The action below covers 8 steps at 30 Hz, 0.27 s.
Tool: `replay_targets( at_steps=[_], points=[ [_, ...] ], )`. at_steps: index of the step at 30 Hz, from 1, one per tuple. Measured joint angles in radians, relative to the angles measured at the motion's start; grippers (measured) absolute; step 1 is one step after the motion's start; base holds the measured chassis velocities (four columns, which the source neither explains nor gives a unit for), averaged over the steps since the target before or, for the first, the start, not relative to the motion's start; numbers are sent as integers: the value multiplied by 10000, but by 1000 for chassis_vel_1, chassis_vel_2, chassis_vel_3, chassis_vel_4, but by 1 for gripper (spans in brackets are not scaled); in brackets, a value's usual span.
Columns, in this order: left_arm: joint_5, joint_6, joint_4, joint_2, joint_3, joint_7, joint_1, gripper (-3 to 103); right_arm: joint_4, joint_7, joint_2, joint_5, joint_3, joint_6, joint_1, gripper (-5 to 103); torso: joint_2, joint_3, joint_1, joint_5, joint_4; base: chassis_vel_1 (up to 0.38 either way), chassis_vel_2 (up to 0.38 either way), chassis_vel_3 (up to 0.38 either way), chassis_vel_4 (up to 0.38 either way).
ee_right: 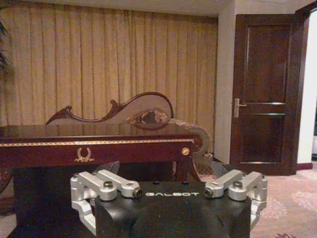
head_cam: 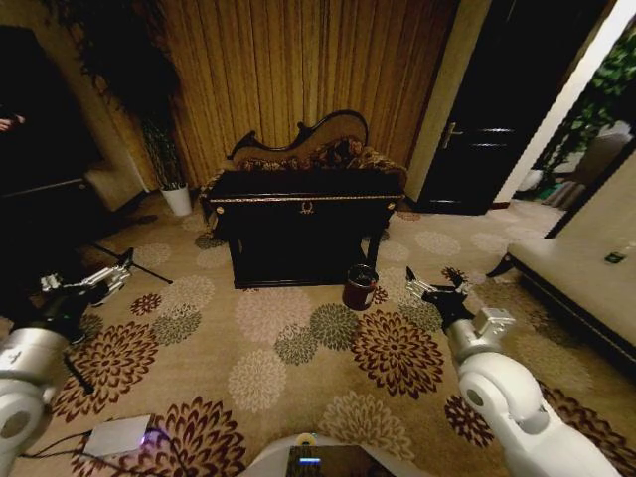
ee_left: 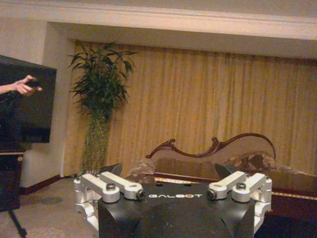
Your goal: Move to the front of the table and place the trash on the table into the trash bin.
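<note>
Head view: open carpet before table point(head_cam: 303, 202); trash bin point(head_cam: 360, 287) beside it.

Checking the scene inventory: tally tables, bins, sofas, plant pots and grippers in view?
Black glossy gold-trimmed console table: 1
Round dark maroon trash bin: 1
Curved-back floral sofa: 1
White plant pot: 1
Grippers: 2, left gripper and right gripper, both open
Total: 6
</note>
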<state>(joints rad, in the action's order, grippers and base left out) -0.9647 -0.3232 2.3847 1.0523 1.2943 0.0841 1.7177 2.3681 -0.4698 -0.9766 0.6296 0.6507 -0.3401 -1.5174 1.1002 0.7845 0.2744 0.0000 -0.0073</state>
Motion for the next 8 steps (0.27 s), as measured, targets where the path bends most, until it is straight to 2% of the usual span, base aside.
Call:
replay_targets(
  at_steps=[4, 6, 8],
  points=[
    [83, 4, -19, 136, 84, -155, 85, 100, -10, -3, -56, -12, 79, -91, 160, 100, 1, -1, -1, 1, 1, 0, 0, 0, 0],
    [75, 26, -138, 138, 106, -563, 61, 100, -8, -3, -166, 18, 110, -94, 279, 100, 0, 0, -1, 0, 1, 0, 0, 0, 0],
    [74, 47, -159, 138, 93, -620, 51, 100, -9, -3, -191, 30, 110, -93, 292, 100, 0, 0, 0, 0, 0, 0, 0, 0, 0]
  ],
)
